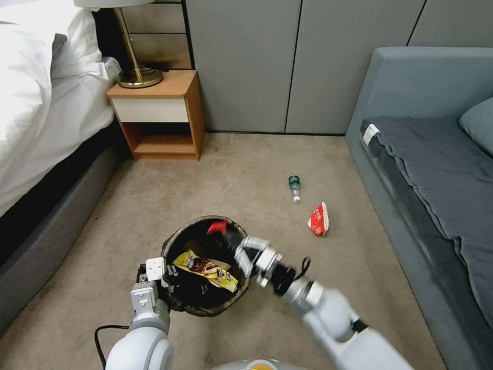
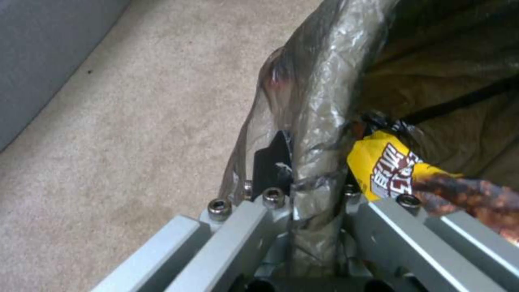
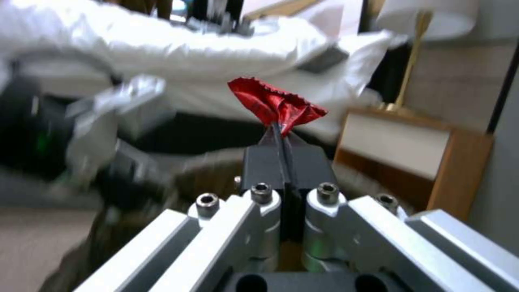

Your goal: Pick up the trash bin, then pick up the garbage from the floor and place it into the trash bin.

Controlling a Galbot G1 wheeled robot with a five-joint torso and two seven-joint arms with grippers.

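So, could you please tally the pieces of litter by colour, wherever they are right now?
Red, pinched in the right tool: 1, a red wrapper
Red and white, on the carpet: 1, a red-and-white wrapper
Yellow, in the trash bin held at its rim by the left tool: 1, a yellow wrapper
Green-labelled, on the carpet: 1, a bottle
Total: 4

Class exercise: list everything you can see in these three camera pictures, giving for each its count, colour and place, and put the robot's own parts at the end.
Trash bin: one, dark bag lining, on carpet before the robot.
Yellow wrapper: one, inside the bin.
Red wrapper: one, pinched over the bin.
Bottle: one, green label, on carpet.
Red-white wrapper: one, on carpet near the sofa.
Nightstand: one, wooden, by the bed.
Lamp: one, brass base, on the nightstand.
Bed: one, white bedding, left.
Sofa: one, grey-blue, right.
Left gripper: clamped on the bin's rim.
Right gripper: shut on the red wrapper.
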